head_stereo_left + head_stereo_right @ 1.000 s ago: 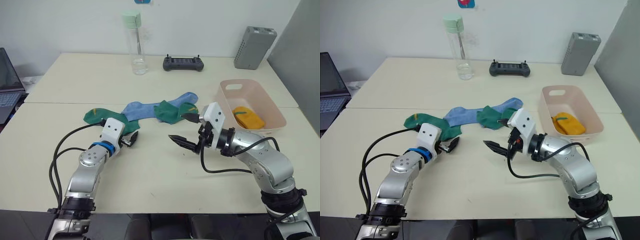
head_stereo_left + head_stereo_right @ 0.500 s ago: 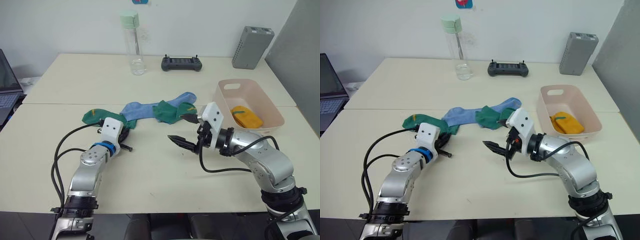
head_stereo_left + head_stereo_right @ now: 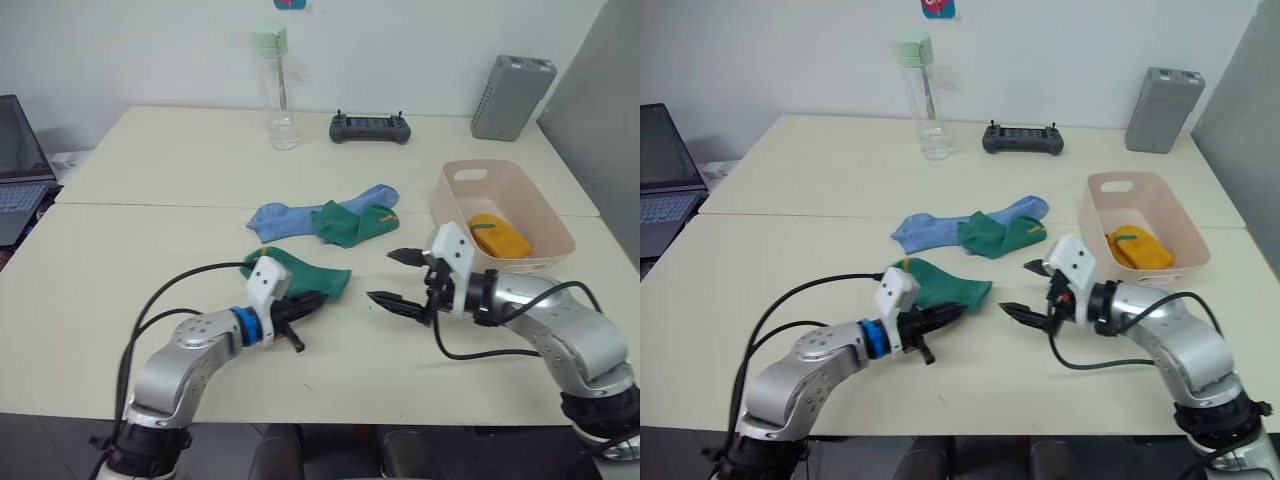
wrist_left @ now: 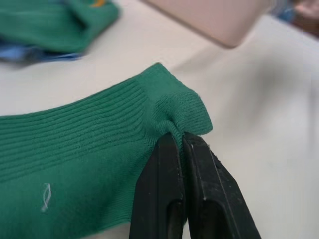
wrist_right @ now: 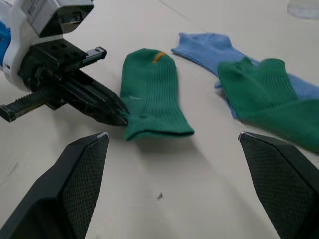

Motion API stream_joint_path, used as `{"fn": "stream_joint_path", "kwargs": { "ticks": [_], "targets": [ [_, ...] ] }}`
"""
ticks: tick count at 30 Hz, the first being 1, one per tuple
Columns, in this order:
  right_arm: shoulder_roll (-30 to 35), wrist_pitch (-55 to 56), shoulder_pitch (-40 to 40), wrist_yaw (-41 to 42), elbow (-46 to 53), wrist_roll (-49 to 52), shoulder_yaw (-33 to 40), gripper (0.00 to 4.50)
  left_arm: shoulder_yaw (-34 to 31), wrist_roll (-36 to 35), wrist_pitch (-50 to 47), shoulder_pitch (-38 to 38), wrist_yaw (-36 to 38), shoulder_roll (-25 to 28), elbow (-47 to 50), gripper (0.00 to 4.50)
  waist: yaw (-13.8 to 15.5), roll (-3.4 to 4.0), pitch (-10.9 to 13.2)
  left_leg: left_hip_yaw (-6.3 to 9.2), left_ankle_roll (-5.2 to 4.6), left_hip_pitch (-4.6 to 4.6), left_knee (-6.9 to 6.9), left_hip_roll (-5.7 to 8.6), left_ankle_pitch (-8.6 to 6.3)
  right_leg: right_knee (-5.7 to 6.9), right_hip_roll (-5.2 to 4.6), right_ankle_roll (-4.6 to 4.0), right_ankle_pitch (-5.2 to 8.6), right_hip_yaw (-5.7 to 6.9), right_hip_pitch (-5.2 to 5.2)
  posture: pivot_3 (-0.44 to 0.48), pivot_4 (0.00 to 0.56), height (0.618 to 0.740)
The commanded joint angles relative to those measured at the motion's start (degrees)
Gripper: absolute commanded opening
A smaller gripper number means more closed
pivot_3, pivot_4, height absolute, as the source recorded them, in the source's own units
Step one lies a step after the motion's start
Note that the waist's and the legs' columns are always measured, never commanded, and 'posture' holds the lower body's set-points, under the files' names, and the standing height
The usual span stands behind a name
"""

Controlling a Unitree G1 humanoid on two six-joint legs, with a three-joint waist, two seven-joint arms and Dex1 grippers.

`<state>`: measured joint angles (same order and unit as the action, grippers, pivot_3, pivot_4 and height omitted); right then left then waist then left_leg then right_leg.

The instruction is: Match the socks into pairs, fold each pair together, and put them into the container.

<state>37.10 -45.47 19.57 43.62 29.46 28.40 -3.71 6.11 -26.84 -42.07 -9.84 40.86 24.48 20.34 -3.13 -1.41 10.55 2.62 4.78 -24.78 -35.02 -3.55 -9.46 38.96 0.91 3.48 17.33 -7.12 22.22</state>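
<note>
A: Pinching the cuff of a green sock (image 3: 305,276), the left hand (image 4: 180,144) has its fingers closed tight on the knit; the cuff is lifted off the desk (image 3: 150,180), well to the left of the bin (image 3: 505,215).

B: And the right hand (image 3: 398,279)?

A: Spread wide, holding nothing, above the desk between that sock and the bin, closer to the bin. Its fingertips point toward the left hand.

B: Where are the other socks?

A: A second green sock (image 3: 355,222) lies on top of a blue sock (image 3: 290,214), both left of the bin and farther back on the desk than the held one. A folded yellow bundle (image 3: 497,236) sits inside the bin.

B: Anything else around?

A: A bottle (image 3: 271,86), a black controller (image 3: 369,127) and a grey box (image 3: 510,82) stand behind the bin along the far edge. A laptop (image 3: 20,150) is far left.
</note>
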Motion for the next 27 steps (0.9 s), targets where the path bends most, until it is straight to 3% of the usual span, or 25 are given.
{"fn": "stream_joint_path", "kwargs": {
  "ticks": [1, 5, 11, 14, 20, 27],
  "targets": [
    [2.8, 0.9, 0.2, 2.3, -0.2, 1.3, 3.1, 4.5, 3.9, -1.1, 0.1, -1.5, 1.9, -1.1, 1.2, 0.02, -0.4, 0.0, 0.0, 0.0, 0.0, 0.02, 0.01, -0.01, 0.0, 0.02, 0.01, 0.13, -0.07, 0.0, 0.01, 0.0, 0.15, 0.74],
    [3.6, 1.3, -1.1, 2.4, -0.6, 0.8, 3.1, 4.5, 2.9, -2.1, 0.1, -1.7, 1.9, -1.4, 1.5, 0.9, -0.5, 0.0, 0.0, 0.07, 0.0, 0.03, 0.07, -0.03, 0.0, 0.03, 0.06, 0.19, -0.1, 0.04, 0.03, 0.0, 0.15, 0.74],
    [3.9, 2.2, -3.5, 2.3, -0.9, -1.3, 1.1, 4.5, -3.5, -7.4, -3.1, -1.7, 5.6, 5.5, 3.1, 2.7, -0.4, -0.01, 0.0, 0.09, 0.0, 0.01, 0.14, -0.03, -0.01, 0.02, 0.07, 0.13, -0.04, 0.05, 0.06, 0.0, 0.15, 0.74],
    [4.0, 3.0, -4.8, 2.4, -1.0, -2.0, 0.0, 4.5, -6.3, -2.4, 3.2, -4.3, 2.0, 6.3, -3.0, 3.61, -0.2, -0.01, 0.0, 0.07, 0.0, 0.01, 0.12, -0.02, -0.01, 0.02, 0.05, 0.14, -0.04, 0.04, 0.06, 0.0, 0.15, 0.74],
    [3.6, 7.2, -8.8, 1.5, -0.6, -7.0, -4.8, 4.5, -8.0, 7.6, 16.0, -11.2, -2.6, 6.4, -19.6, 3.61, 0.1, -0.02, 0.0, 0.04, 0.0, 0.01, 0.05, 0.0, 0.0, 0.0, 0.04, -0.11, 0.09, 0.0, 0.06, 0.0, 0.15, 0.74],
    [-0.1, 10.0, -10.5, -1.1, -2.9, -12.1, -10.7, 4.5, -1.8, 15.4, 21.0, -11.7, 1.4, 8.7, -27.1, 3.61, -0.2, -0.03, 0.0, 0.05, 0.01, -0.01, 0.21, -0.02, -0.01, 0.0, 0.05, 0.14, -0.03, 0.05, 0.08, 0.0, 0.15, 0.74]
  ]
}}
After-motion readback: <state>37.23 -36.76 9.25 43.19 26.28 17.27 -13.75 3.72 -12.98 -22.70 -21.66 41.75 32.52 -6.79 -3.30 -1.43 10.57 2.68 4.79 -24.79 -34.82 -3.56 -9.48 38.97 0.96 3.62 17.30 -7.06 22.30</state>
